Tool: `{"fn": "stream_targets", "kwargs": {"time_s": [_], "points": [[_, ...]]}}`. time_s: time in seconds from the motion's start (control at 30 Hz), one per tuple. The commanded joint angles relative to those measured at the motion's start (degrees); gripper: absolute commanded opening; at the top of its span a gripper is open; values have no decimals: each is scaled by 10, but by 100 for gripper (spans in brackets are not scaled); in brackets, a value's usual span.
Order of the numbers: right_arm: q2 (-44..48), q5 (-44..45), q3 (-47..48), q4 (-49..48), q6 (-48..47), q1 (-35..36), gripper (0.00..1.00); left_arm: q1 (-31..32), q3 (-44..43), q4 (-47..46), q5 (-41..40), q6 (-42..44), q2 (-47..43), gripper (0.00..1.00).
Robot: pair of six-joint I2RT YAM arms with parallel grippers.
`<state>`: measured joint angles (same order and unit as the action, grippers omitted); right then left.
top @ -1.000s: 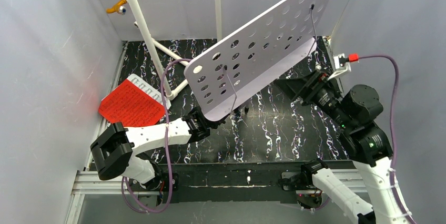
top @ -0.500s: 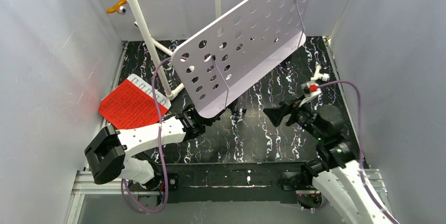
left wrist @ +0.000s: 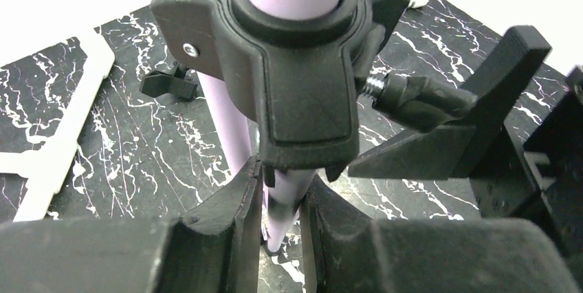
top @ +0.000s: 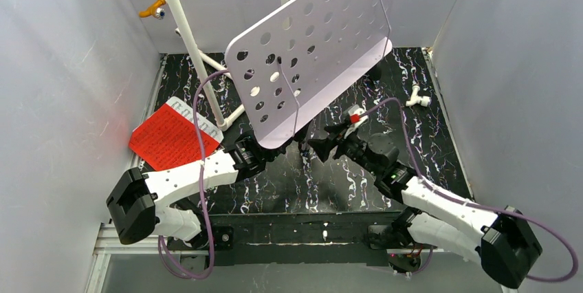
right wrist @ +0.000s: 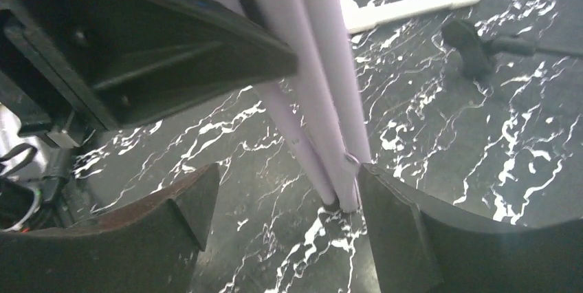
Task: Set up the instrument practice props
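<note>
The red music sheet point(top: 172, 140) lies flat at the left of the black marbled bench point(top: 447, 148). The left arm's fingers point(left wrist: 230, 217) pinch one leg of the lilac perforated music stand point(top: 316, 45), which stands tilted mid-bench. The right arm's fingers point(right wrist: 185, 203) are spread open just short of its folded tripod legs point(right wrist: 309, 100).

A robot lab booth: plain white walls point(top: 62, 66) enclosing a black marbled tabletop point(top: 309, 186).

grey walls point(top: 62, 66) enclose a black marbled tabletop point(top: 447, 148).

bright, even light; seemingly soft foregrounds
</note>
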<state>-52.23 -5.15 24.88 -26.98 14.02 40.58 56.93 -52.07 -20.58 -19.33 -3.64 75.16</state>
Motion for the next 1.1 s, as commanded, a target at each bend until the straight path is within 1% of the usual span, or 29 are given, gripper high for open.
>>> {"fn": "stream_targets", "kwargs": {"time_s": [0.0, 0.07, 0.13, 0.23, 0.37, 0.4, 0.5, 0.57, 0.67, 0.7, 0.77, 0.8, 0.83, 0.87, 0.9, 0.93, 0.97, 1.0, 1.07], "points": [[-29, 222, 8, -131, -93, 75, 76, 2, -18, 115, 20, -52, -10, 0], [-41, 270, -1, -160, -106, 79, 70, 2, -25, 135, 25, -53, -11, 0], [-62, 276, -2, -187, -119, 79, 67, 2, -32, 157, 29, -54, -13, 0], [-100, 275, 15, -201, -137, 79, 63, 2, -42, 187, 31, -48, -10, 0], [-132, 272, 18, -249, -151, 80, 60, 2, -20, 173, 35, -59, -25, 0], [-140, 280, 14, -265, -159, 81, 57, 2, -18, 171, 39, -62, -26, 0], [-166, 336, 10, -306, -186, 93, 54, 2, -21, 173, 56, -62, -21, 0], [-189, 346, 8, -340, -212, 105, 57, 2, -19, 173, 59, -65, -19, 0], [-223, 334, 24, -366, -237, 122, 69, 2, -18, 173, 63, -66, -17, 0], [-235, 346, 30, -376, -252, 130, 72, 2, -19, 174, 65, -66, -16, 0], [-259, 394, 41, -412, -268, 136, 72, 2, -19, 177, 69, -64, -17, 0], [-271, 432, 48, -421, -267, 136, 68, 2, -19, 179, 70, -64, -19, 0], [-285, 463, 57, -429, -269, 136, 60, 2, -18, 180, 71, -63, -21, 0], [-296, 479, 63, -432, -275, 136, 49, 2, -16, 180, 75, -61, -23, 0], [-306, 473, 68, -434, -279, 135, 36, 2, -14, 182, 80, -61, -28, 0], [-312, 450, 71, -430, -287, 134, 9, 2, -11, 183, 89, -61, -32, 0], [-314, 412, 70, -417, -292, 134, 1, 2, -8, 183, 93, -64, -36, 0], [-311, 391, 65, -404, -288, 134, 1, 2, -5, 183, 94, -68, -40, 0], [-303, 375, 44, -410, -261, 134, 1, 3, 8, 176, 86, -82, -45, 0]]}}
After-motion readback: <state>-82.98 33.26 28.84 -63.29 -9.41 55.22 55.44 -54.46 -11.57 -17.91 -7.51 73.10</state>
